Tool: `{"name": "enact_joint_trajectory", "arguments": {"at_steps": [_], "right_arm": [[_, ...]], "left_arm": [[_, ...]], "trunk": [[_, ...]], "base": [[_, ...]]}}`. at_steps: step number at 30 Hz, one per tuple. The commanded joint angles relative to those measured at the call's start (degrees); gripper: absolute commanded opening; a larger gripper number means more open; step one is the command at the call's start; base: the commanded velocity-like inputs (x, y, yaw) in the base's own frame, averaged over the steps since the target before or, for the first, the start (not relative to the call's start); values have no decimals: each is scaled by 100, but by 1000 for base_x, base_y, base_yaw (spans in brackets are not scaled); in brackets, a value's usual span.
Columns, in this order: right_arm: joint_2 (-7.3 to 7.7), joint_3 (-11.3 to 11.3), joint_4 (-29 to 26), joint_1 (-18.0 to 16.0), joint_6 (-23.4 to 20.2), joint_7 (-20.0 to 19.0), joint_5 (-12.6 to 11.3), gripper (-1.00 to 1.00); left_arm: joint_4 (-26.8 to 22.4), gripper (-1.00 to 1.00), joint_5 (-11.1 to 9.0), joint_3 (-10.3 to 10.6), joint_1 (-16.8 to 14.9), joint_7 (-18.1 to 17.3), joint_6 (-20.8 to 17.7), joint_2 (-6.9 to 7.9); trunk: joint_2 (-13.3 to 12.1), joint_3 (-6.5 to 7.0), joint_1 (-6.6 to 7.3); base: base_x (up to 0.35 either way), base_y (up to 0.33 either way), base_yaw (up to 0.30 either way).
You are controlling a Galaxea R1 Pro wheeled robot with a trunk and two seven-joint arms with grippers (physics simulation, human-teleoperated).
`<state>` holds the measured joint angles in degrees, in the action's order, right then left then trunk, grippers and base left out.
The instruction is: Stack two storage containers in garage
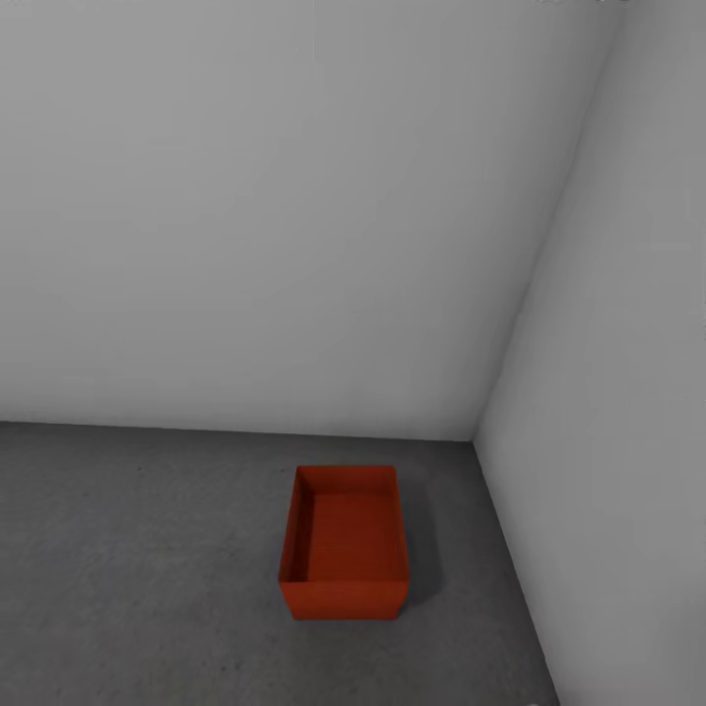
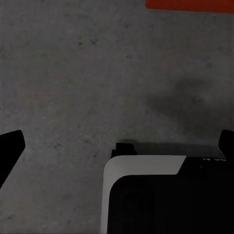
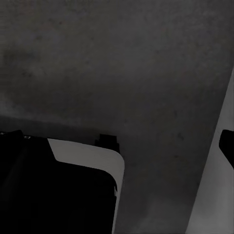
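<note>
Head view: one red-orange storage container (image 1: 345,544) is sitting on the garage floor (image 1: 147,569), lower centre of the frame, slightly right of middle. It is upright, open top facing up, nothing showing inside, one short end facing the camera. It is standing near the room corner where the back wall (image 1: 275,196) and the right-hand wall (image 1: 618,392) are meeting, apart from both. Its shadow is falling on the concrete to its right.

Left wrist view: the camera is looking down at speckled concrete. The left end effector (image 2: 117,146) is showing two dark fingertips (image 2: 9,146) at opposite frame edges, spread wide with nothing between them. A strip of red-orange bin wall (image 2: 190,4) is cutting into the upper right edge of the frame, well apart from the fingers. The robot's black-and-white body (image 2: 161,195) is taking up the lower right.

Right wrist view: the right end effector (image 3: 117,139) is also spread wide, with one dark fingertip (image 3: 227,146) at the right edge and the other at the left edge, gripping nothing. Concrete below, a pale wall strip (image 3: 214,185) along the right edge, robot body at lower left.
</note>
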<state>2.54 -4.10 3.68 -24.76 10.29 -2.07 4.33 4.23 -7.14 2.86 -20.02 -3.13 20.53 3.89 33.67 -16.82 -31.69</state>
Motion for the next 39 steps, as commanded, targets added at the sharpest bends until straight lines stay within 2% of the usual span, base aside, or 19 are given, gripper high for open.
{"name": "enact_joint_trajectory", "arguments": {"at_steps": [1, 15, 26, 39], "right_arm": [[1, -38, 25, -11, 41, -4, 16, 100], [1, -38, 26, -11, 41, -4, 16, 100], [1, -38, 26, -11, 42, -4, 16, 100], [1, -37, 25, -11, 44, -4, 16, 100]], "left_arm": [[28, 100, -60, 31, -11, -35, 39, -1], [25, 100, -60, 31, -11, -45, 39, -32], [34, 100, -60, 31, -11, -80, 39, -429], [34, 100, -60, 31, -11, -81, 39, -467]], "trunk": [[8, -8, -2], [8, -8, -2], [8, -8, -2], [8, -8, -2]], "base": [[0, 0, 0], [0, 0, 0], [0, 0, 0], [0, 0, 0]]}}
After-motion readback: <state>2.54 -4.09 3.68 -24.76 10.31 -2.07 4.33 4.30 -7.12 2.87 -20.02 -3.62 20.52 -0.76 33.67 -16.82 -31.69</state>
